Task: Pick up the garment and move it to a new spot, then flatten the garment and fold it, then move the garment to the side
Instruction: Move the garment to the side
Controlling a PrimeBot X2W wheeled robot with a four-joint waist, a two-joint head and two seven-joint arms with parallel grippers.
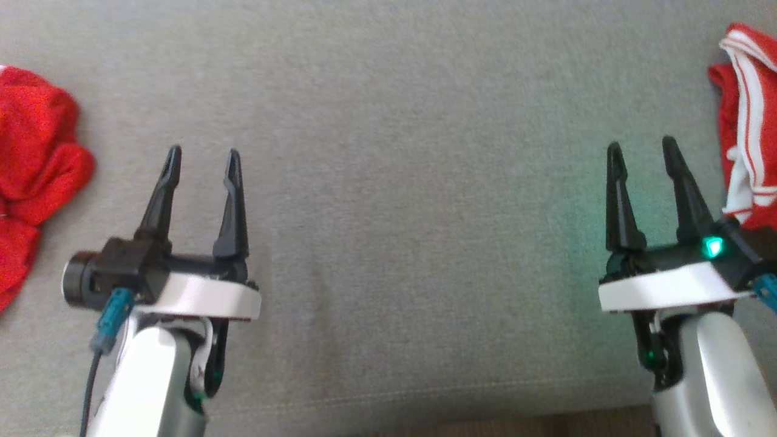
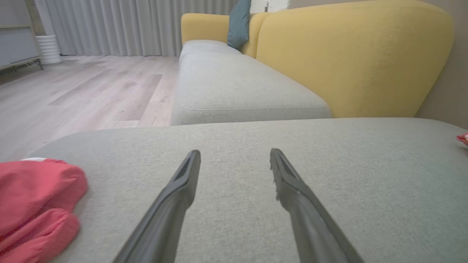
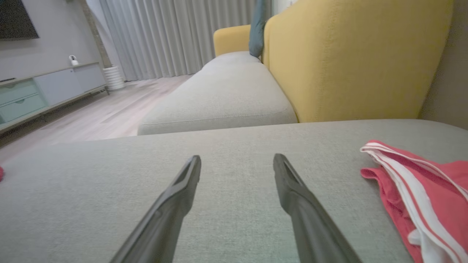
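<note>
L claw (image 1: 203, 152): fingers apart, nothing btwn them, hanging low over the grey cushion (image 1: 388, 200), left of its middle. R claw (image 1: 640, 144): same, fingers apart and empty, right of the cushion's middle. Both point toward the cushion's far edge.

Out from L claw: plain red garment (image 1: 36, 170), bunched in a heap at the cushion's left edge. It's near the claw's outer finger but apart from it. Out from R claw: red garment w/ white stripes (image 1: 743, 121), folded at the cushion's right edge, just beside the outer finger. Its lower part runs behind the claw's body in the head view, so contact there can't be told. The cushion's middle, btwn the claws, is open grey fabric.

Which piece the task means can't be told. The striped one is already folded, so prob. the plain heap.

Handling (a judgement): both look like thin, soft cloth, so light, limp and not fragile. Either will sag and drape when lifted, and may slip if only one thin layer is pinched. Best hold is prob. a raised fold: the white-striped edge on the striped piece, the top ridge on the plain heap. Taking it at two opposite edges, one claw each, should help spread it flat over the cushion's middle.
</note>
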